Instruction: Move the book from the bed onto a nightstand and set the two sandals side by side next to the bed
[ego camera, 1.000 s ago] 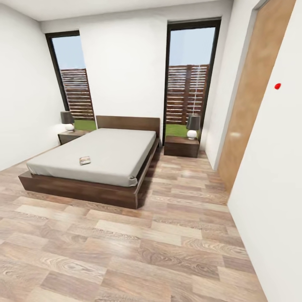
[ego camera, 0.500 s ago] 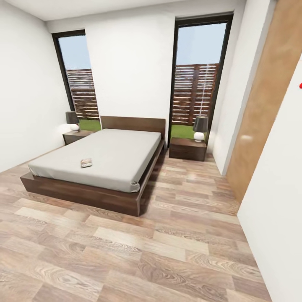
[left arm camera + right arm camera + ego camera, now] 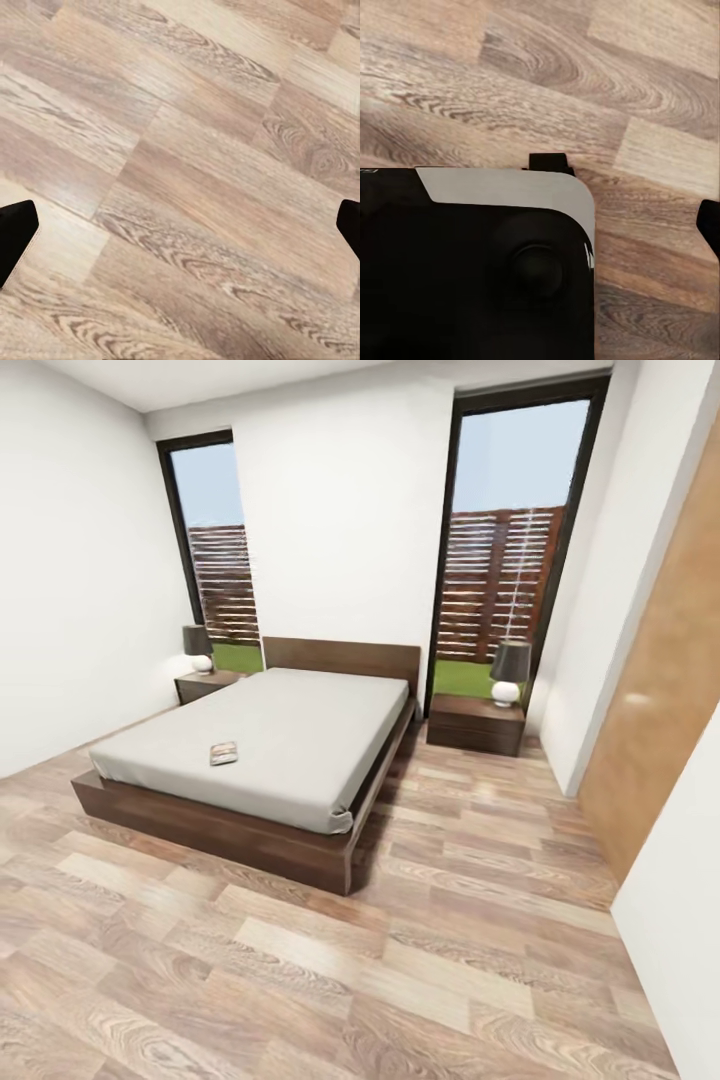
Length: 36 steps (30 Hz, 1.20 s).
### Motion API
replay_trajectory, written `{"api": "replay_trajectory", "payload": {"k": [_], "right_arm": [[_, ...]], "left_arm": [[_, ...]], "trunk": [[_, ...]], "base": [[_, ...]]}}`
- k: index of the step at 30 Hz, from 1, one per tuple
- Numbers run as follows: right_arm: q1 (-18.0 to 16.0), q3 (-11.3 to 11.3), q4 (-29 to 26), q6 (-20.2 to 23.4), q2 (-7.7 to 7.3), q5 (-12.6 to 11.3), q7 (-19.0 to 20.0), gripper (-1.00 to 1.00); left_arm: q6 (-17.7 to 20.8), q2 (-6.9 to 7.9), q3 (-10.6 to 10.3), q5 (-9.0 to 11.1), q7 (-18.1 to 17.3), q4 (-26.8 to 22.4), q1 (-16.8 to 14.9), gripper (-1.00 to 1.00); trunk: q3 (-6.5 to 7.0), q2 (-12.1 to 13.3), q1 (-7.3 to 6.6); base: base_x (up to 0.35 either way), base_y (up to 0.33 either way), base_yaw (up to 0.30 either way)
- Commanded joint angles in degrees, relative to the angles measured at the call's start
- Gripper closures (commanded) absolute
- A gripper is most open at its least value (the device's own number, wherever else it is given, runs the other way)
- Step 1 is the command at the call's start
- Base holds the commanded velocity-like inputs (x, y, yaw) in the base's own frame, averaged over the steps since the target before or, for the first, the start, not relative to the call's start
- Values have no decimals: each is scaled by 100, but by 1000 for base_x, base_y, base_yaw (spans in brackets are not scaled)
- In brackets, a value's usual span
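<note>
Stage: early, nothing placed yet | book (image 3: 224,753) lying on bed (image 3: 300,730), well apart from either nightstand (image 3: 476,722) | sandals: none spotted | left gripper (image 3: 180,229) fingers spread wide, holding nothing, over floor (image 3: 400,960) | right fingers: spread wide, holding nothing

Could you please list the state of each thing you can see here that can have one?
book: lying flat on the bed, near its foot end.
bed: bare grey mattress, only the book on it.
left nightstand: drawers shut, lamp on top.
right nightstand: drawers shut, lamp on top.
door: shut.
left gripper: open, empty, over the floor.
right gripper: open, empty, over the floor.
</note>
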Motion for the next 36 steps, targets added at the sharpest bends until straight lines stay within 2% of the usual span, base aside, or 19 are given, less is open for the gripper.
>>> {"api": "replay_trajectory", "payload": {"k": [1, 23, 36], "right_arm": [[-2, -5, 4, -19, 0, -3, 4, -100], [-2, -5, 4, -19, 0, -3, 3, -100], [-2, -3, 2, -17, 0, -3, 5, -100]], "left_arm": [[-16, -3, 0, 32, 1, 4, -2, -100], [-16, -6, 0, 38, -1, 4, -2, -100], [-16, -6, 0, 33, -2, 4, -3, -100]], "trunk": [[-6, -2, 3], [-6, -2, 3], [-6, -2, 3]], "base": [[319, 0, 276], [319, 0, 284], [319, 0, 50]]}}
